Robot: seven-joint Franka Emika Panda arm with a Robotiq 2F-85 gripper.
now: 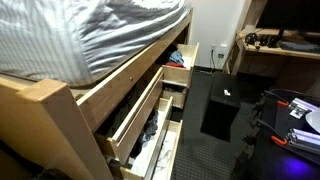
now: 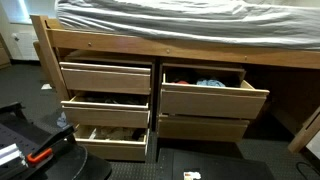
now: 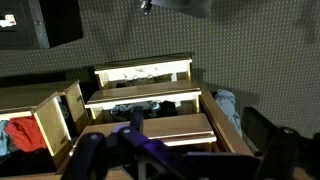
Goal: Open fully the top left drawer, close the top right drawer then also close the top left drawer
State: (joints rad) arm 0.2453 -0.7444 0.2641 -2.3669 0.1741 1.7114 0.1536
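Observation:
The top left drawer [image 2: 105, 80] is pale wood and pulled out a little; its contents do not show. It also appears in an exterior view [image 1: 128, 100] and in the wrist view [image 3: 150, 130]. The top right drawer [image 2: 212, 100] stands well open with blue and reddish items inside. It also shows in an exterior view [image 1: 182, 62] and at the wrist view's left edge [image 3: 25, 125]. My gripper [image 3: 180, 160] is a dark shape low in the wrist view, away from the drawers, fingers spread and empty. It does not show in either exterior view.
Below the top left drawer, a middle drawer [image 2: 106, 110] with black clothing and a bottom drawer [image 2: 112, 145] with white patterned fabric stand further out. A black box [image 1: 222, 105] sits on the dark carpet. A bluish cloth [image 3: 228, 105] lies beside the drawers.

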